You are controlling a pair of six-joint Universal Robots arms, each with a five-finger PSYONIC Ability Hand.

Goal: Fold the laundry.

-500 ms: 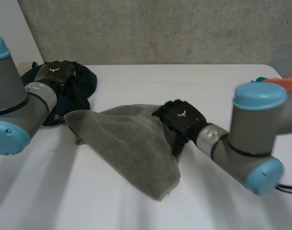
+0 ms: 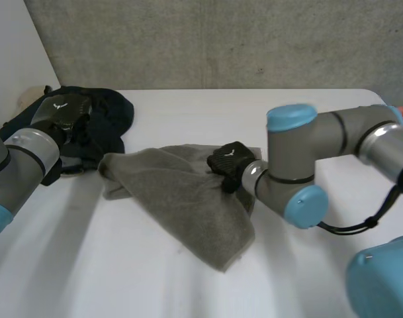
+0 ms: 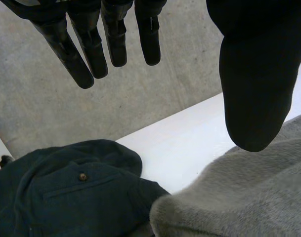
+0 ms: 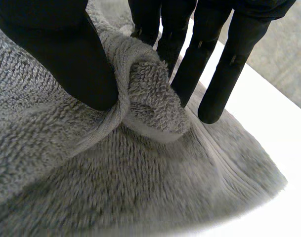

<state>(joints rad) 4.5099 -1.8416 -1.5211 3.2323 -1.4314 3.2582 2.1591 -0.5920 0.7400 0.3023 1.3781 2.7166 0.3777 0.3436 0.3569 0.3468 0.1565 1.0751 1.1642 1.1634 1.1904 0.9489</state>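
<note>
crumpled grey terry towel [image 2: 188, 199] on white desk [image 2: 208, 112], just beside dark blue cloth garment [image 2: 112, 112] | right hand [image 2: 229, 161] pinches towel fold at end away from garment | left hand [image 2: 61, 114] spread, empty, over garment, nearer towel's free corner

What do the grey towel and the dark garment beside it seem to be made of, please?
The grey looped-pile towel looks like cotton terry: fuzzy, matte loops throughout. The dark blue-green garment looks like smooth woven cloth, perhaps cotton twill: stitched pocket seam, small button.
</note>
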